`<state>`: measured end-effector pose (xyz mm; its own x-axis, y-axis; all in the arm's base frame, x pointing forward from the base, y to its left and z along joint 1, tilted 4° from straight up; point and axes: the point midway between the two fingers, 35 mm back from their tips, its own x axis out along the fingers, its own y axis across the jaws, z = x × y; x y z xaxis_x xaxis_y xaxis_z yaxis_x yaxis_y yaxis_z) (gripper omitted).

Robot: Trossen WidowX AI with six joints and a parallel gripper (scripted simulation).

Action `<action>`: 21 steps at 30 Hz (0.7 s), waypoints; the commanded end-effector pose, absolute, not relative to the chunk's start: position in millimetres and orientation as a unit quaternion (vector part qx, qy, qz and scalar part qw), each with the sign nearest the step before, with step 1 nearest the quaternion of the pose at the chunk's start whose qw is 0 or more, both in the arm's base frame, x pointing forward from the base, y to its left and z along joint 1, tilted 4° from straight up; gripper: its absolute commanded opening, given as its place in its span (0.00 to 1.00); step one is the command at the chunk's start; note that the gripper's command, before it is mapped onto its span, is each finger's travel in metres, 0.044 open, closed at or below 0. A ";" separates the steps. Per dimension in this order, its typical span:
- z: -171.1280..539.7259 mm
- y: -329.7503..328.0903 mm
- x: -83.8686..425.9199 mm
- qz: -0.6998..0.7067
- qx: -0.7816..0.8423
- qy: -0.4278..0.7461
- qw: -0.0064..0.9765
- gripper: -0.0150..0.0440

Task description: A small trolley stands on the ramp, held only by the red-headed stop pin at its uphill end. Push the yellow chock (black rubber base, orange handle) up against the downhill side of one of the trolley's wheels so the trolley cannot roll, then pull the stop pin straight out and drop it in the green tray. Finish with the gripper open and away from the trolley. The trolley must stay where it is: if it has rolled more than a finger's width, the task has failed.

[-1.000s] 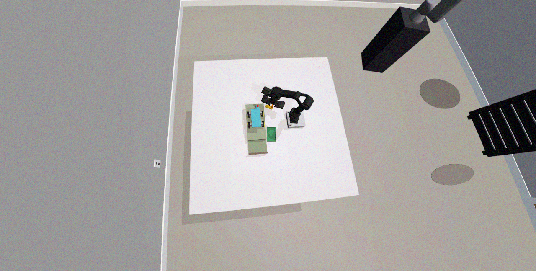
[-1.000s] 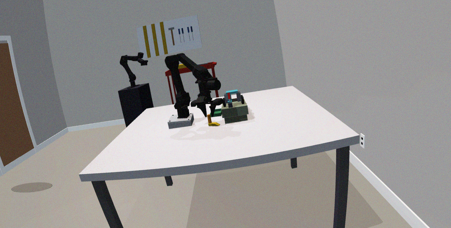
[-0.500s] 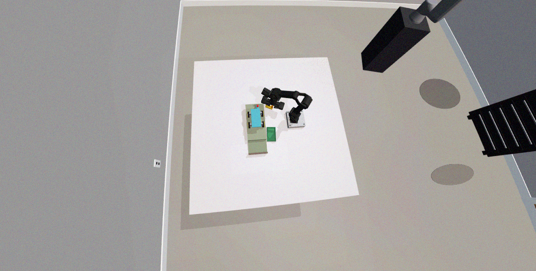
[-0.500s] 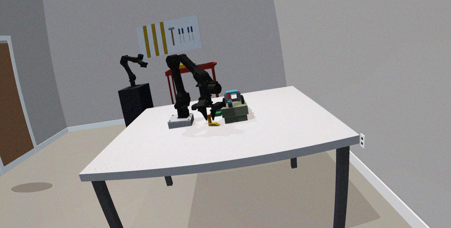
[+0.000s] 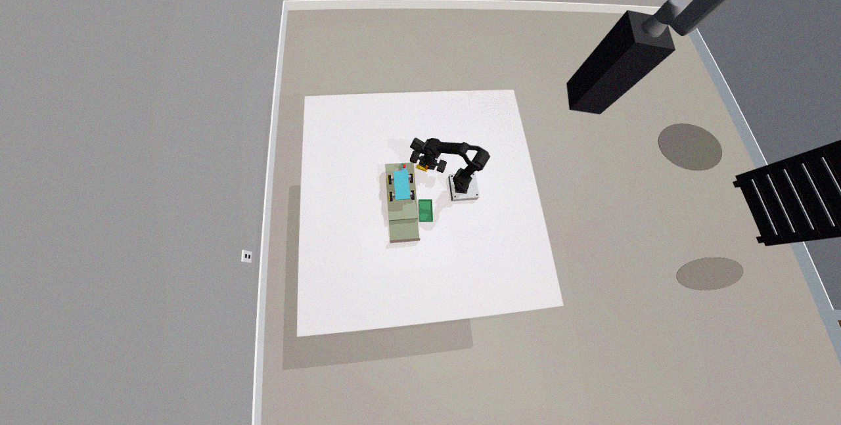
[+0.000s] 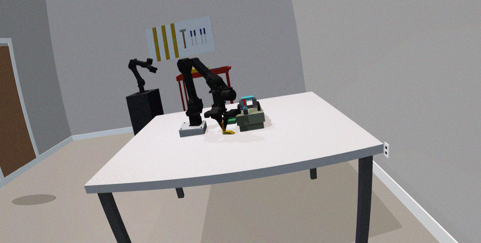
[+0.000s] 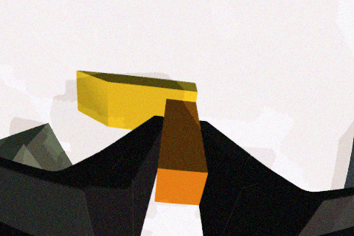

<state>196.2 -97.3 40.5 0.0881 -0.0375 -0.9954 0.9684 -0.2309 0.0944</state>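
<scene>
The yellow chock point(image 5: 422, 168) point(image 6: 228, 132) point(image 7: 129, 99) stands on the table beside the ramp's uphill end, its orange handle upright. My gripper point(image 6: 224, 127) point(image 7: 179, 128) is shut on that handle, one black finger on each side. The blue trolley point(image 5: 401, 184) point(image 6: 248, 97) stands on the grey-green ramp point(image 5: 402, 211) point(image 6: 250, 118). The red-headed stop pin point(image 5: 403, 165) point(image 6: 244, 103) stands at the trolley's uphill end. The green tray point(image 5: 426, 221) point(image 6: 231, 120) sits beside the ramp, towards the arm's base. The chock's black rubber underside is hidden.
The arm's base plate point(image 5: 475, 196) point(image 6: 192, 131) stands on the same white table point(image 5: 353, 287) point(image 6: 285, 150), on the other side of the chock from the ramp. A corner of the ramp point(image 7: 48, 144) shows close to the left finger in the wrist view.
</scene>
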 end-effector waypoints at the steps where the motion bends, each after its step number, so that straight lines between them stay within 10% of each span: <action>1: 41.0 -97.6 196.7 -0.538 0.571 0.407 0.468 0.30; 21: 102.3 -91.5 185.8 -0.540 0.570 0.407 0.466 0.25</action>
<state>185.8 -91.2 89.3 0.0766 -0.0314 -0.9966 0.9695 -0.2310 0.0818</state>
